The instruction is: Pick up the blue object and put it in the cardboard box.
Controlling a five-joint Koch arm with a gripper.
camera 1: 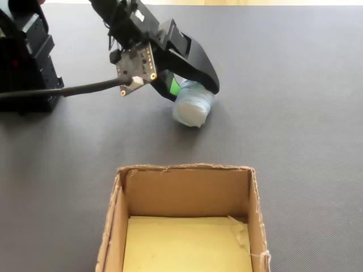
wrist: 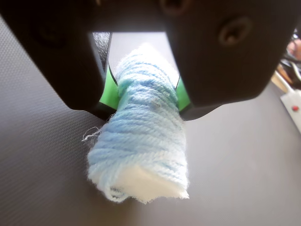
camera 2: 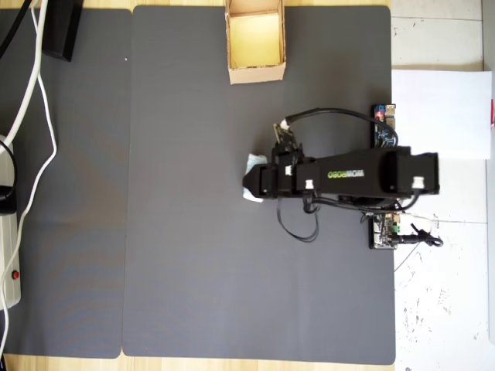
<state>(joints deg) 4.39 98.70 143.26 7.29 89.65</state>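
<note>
Blue yarn, the pale ridged blue object (wrist: 141,141), sits clamped in my hand (wrist: 143,92): in the wrist view my two black jaws with their green pads (wrist: 109,92) press its sides, and most of the roll sticks out past my fingertips toward the camera, its white core showing at the near end. In the fixed view the blue object (camera 1: 193,105) is at the grey mat (camera 1: 295,85) just beyond the cardboard box (camera 1: 258,226); I cannot tell whether it touches the mat or hangs just above it. The cardboard box stands open at the bottom of that view, and what shows of its inside is only a yellowish floor and bare tan walls. From overhead, the box (camera 2: 255,73) is at the far edge of the mat, well apart from my hand (camera 2: 251,183), with bare mat between them. White cables (camera 2: 35,100) run along the left side of the desk in the overhead view, and a white sheet (camera 2: 441,112) lies off the mat to the right, beside my base and its circuit boards (camera 2: 383,124).
</note>
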